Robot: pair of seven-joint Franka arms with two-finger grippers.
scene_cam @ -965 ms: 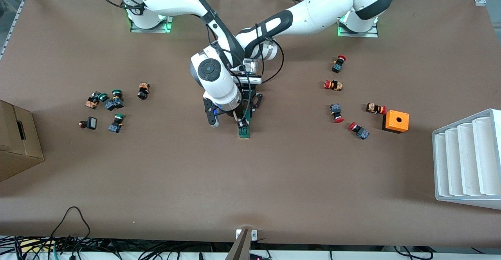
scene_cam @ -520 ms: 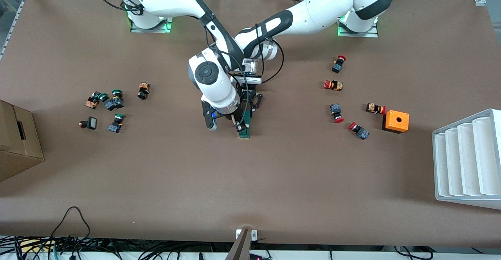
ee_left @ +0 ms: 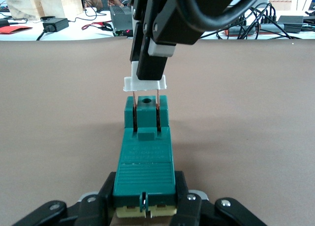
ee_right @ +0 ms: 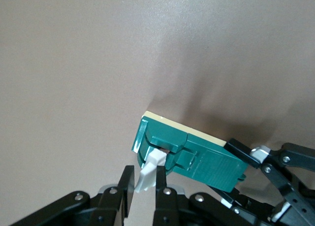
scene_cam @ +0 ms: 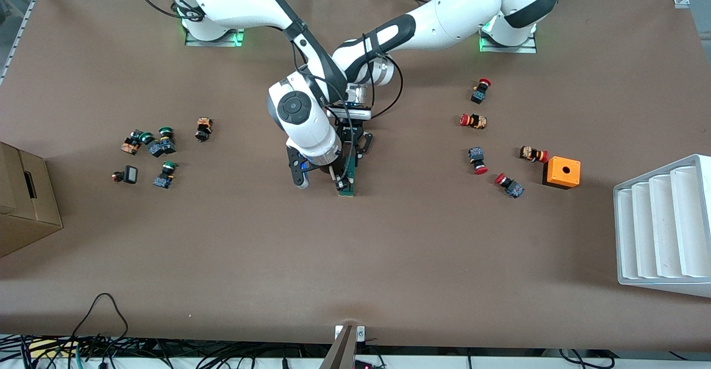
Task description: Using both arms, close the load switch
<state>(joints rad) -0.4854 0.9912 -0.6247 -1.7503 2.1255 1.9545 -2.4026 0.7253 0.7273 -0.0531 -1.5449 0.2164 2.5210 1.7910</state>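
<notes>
- Fingers of my left gripper [ee_left: 145,206] clamp the load switch [scene_cam: 348,183] mid-table, at its end farther from the front camera; my right gripper [ee_right: 142,191] pinches the white tab [ee_left: 144,83] at its nearer end.
- I should press the tab straight down, left grip bracing firmly.
- My wrists hide most of the switch from the front; I cannot judge how far its copper blades have seated.

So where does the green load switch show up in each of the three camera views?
Front view: load switch at table centre, under both grippers.
Left wrist view: load switch in the lower middle, clamped by the left gripper.
Right wrist view: load switch low in the picture.
Shared landmark: the white tab, pinched by the right gripper.
</notes>
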